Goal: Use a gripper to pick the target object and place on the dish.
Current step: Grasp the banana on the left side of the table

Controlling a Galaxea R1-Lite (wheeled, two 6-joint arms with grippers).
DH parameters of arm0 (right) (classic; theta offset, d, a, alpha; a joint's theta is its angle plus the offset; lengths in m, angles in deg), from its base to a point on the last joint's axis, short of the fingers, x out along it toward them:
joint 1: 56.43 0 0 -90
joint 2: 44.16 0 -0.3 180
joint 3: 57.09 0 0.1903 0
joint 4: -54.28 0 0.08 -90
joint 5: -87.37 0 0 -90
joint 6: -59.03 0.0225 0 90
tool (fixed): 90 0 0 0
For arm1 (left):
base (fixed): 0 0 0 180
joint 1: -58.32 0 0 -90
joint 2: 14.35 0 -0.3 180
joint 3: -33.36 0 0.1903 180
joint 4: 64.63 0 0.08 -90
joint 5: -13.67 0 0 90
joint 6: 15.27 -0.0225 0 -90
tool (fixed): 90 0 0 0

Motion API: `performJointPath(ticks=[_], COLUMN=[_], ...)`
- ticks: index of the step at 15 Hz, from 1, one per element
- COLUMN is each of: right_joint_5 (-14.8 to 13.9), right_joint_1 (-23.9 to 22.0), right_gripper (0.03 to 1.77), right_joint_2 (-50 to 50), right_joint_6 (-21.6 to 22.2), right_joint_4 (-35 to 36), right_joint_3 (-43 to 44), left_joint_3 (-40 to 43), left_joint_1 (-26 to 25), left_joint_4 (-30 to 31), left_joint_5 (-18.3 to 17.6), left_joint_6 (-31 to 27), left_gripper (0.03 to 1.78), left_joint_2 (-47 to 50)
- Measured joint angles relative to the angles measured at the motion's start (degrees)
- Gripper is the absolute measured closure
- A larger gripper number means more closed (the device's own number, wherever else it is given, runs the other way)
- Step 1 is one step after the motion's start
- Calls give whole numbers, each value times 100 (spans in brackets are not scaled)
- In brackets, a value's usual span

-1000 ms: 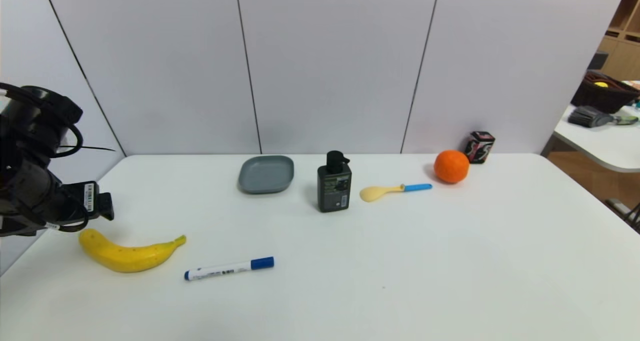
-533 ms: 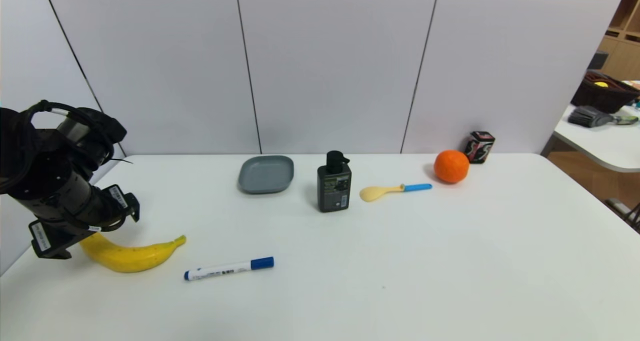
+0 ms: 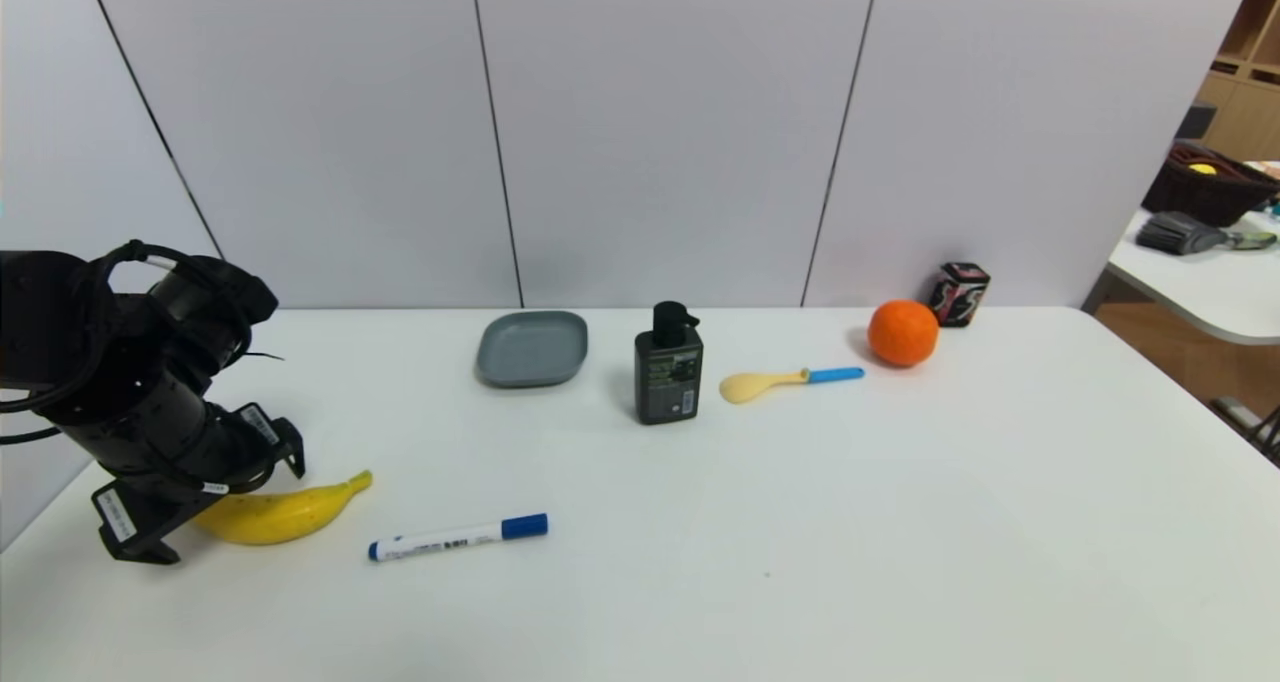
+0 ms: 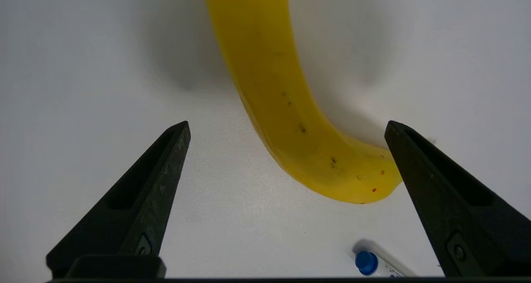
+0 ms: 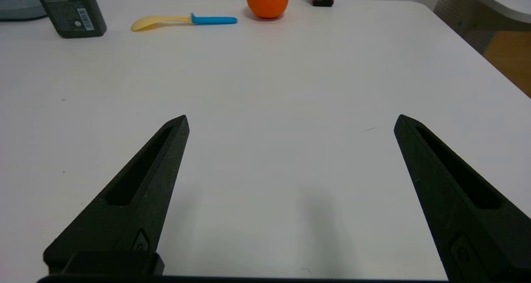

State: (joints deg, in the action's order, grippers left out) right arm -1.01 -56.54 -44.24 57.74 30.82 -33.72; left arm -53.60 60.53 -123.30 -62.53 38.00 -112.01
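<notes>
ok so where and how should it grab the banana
Probably around the thick middle of the banana, from above, with the left gripper turned so its jaws close across the curve: it lies flat on its side, and the stem end is much thinner.

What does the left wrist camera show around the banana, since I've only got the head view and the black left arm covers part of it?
Observer: The left gripper has its jaws wide apart above the curved yellow banana, with nothing held.
Operator: And the right arm? My view doesn't show it.
Observer: The black right gripper is parked over the white table, jaws apart and empty.
Operator: Does the banana have any marks on the part hidden from me?
Observer: I can't match that part exactly, but the wrist view shows small red dots near one end, too fine to pick out in yours.
</notes>
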Motion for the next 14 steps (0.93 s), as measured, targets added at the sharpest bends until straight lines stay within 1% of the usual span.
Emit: performJointPath(ticks=[4, 11, 14], right_joint_5=[0, 0, 0], right_joint_1=[-2, -5, -5], right_gripper=[9, 9, 9], right_joint_2=[0, 0, 0], right_joint_6=[2, 0, 0], right_joint_4=[-1, 0, -1], right_joint_3=[0, 0, 0], left_joint_3=[113, 66, 37], left_joint_1=[-67, -291, -313], left_joint_4=[0, 132, 162], left_joint_5=[4, -30, -151], left_joint_6=[436, 394, 375], left_gripper=[12, 12, 12], left_joint_2=[-38, -101, -140])
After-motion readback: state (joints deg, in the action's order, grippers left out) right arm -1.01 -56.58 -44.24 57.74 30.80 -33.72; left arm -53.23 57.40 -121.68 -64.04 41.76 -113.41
